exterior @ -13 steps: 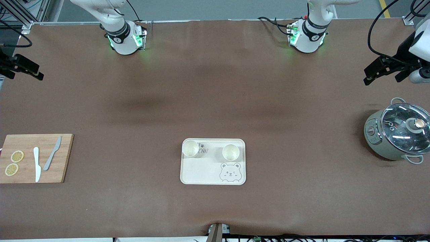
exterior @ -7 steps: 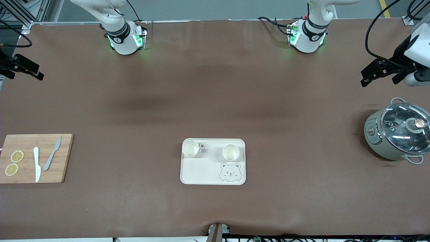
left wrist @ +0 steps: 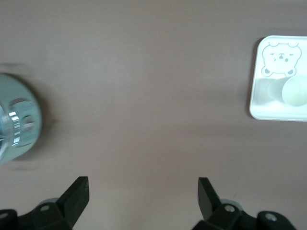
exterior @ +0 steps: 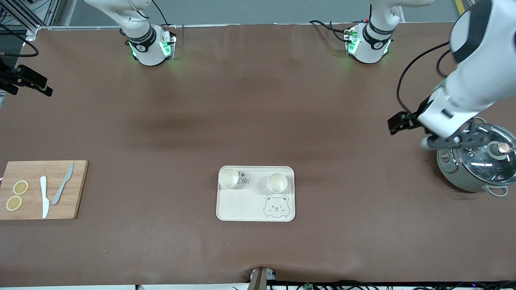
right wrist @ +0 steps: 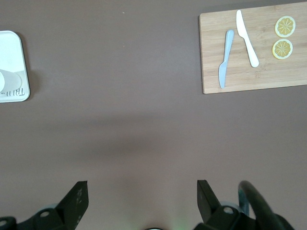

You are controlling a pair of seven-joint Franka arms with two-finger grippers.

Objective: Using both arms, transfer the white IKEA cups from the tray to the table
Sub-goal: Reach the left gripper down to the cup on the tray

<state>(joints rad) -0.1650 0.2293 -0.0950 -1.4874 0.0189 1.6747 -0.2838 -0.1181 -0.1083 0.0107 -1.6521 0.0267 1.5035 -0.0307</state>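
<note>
Two white IKEA cups [exterior: 228, 178] [exterior: 277, 182] stand upright on the cream bear-printed tray [exterior: 242, 207], along its edge farther from the front camera. My left gripper [exterior: 398, 123] hangs open and empty over bare table beside the pot, well off toward the left arm's end from the tray. Its wrist view shows the open left gripper [left wrist: 143, 191] with the tray [left wrist: 268, 103] and one cup [left wrist: 293, 91] far ahead. My right gripper [exterior: 44, 89] waits open and empty at the right arm's end of the table. The right gripper [right wrist: 143, 194] faces bare table in its own wrist view.
A grey-green pot with a glass lid [exterior: 477, 161] stands at the left arm's end, close under the left arm. A wooden cutting board [exterior: 60, 203] at the right arm's end carries two knives [exterior: 44, 197] [exterior: 62, 184] and lemon slices [exterior: 20, 187]. Brown table lies around the tray.
The left arm has swung down and inward from the table's end, bringing its gripper beside the pot and closer to the tray. The right arm and the cups have not moved.
</note>
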